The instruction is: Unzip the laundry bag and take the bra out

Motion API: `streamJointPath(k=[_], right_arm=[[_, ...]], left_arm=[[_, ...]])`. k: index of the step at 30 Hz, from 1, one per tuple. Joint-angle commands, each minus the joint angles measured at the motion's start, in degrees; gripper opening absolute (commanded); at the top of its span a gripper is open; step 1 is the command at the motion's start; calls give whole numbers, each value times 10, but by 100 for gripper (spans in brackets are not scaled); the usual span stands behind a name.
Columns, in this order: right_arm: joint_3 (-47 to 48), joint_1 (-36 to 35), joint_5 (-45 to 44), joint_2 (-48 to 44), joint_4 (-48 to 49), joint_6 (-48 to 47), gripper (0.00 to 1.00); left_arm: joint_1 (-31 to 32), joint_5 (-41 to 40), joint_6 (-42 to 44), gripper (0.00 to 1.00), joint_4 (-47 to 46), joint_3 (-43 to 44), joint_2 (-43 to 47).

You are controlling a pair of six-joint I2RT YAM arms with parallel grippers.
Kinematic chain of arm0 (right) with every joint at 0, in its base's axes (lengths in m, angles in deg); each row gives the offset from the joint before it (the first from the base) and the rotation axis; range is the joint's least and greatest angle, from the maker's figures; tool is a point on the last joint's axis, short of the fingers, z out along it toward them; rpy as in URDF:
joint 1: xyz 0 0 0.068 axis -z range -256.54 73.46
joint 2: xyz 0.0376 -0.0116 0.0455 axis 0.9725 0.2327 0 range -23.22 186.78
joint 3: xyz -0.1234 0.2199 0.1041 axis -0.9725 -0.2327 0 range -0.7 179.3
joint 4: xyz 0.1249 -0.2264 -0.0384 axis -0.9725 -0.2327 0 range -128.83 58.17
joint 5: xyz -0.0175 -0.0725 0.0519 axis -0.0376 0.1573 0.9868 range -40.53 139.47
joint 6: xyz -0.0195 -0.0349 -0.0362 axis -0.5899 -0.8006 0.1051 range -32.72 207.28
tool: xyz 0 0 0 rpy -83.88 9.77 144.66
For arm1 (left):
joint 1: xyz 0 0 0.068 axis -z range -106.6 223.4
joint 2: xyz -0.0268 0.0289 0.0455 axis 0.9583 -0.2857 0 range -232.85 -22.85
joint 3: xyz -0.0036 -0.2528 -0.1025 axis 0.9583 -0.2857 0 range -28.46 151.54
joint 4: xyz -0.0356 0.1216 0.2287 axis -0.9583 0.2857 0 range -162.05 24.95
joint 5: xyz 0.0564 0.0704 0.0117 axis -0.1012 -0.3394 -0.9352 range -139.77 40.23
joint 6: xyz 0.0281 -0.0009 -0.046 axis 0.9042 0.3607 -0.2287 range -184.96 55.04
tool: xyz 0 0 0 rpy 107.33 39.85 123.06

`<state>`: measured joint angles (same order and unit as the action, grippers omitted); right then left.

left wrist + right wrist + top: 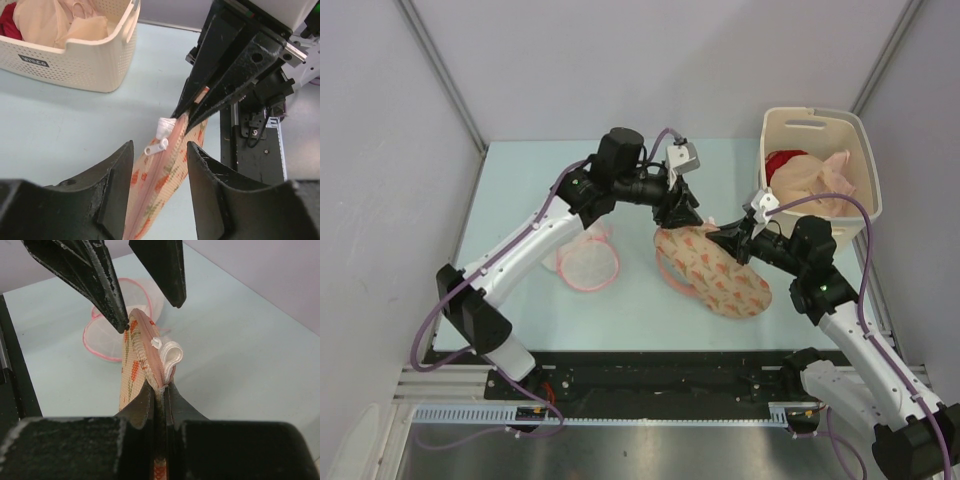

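1. Now the laundry bag lies on the table, its zipper edge lifted up
2. On that edge the right claw is pressed together, pinching the laundry bag beside the zipper pull
3. Just above the laundry bag the left claw is partly open, the zipper edge between its two fingers

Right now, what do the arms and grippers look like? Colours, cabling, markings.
The left arm and right arm match: white links, black joints, a purple cable looping alongside each. The left gripper and right gripper: two matte black wedge-shaped fingers, scuffed. No markings legible.
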<state>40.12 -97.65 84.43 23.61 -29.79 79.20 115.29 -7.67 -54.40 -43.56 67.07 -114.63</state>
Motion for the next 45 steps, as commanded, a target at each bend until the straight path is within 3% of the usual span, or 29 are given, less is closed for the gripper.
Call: streamJointPath(k=[1,6,12,16,19,20,22,23,24,33,34,35,37,41,45], right_arm=[[6,-1,5,1,40,9,0],[6,-3,0,2,44,10,0],[6,-4,-1,-1,36,3,0],[6,-1,-4,-4,33,0,0],[6,0,-6,-7,31,0,0],[7,1,-5,-8,31,0,0],[7,1,-5,-10,31,0,0],[7,0,-5,-10,31,-1,0],[7,0,-6,-11,30,-1,0],[6,8,-7,-17,19,-11,0],[7,12,-5,-17,17,-15,0],[7,14,-2,-17,18,-16,0],[6,19,12,-17,22,-19,0],[6,26,40,-15,26,-21,0],[8,26,63,-16,23,-28,0]], left_arm=[[9,23,15,55,29,45,-25],[13,31,25,64,65,85,-66],[14,42,41,59,92,85,-77],[14,39,48,65,96,74,-67],[14,55,55,63,101,71,-66],[14,58,59,60,104,71,-68],[14,61,61,42,111,74,-74],[13,60,60,14,111,75,-74],[13,54,56,1,107,75,-74],[12,46,46,0,61,34,-33],[11,47,46,11,61,34,-31],[11,47,45,43,66,36,-33],[11,47,46,97,70,38,-33],[8,51,57,100,85,42,-41],[5,65,66,93,95,61,-45]])
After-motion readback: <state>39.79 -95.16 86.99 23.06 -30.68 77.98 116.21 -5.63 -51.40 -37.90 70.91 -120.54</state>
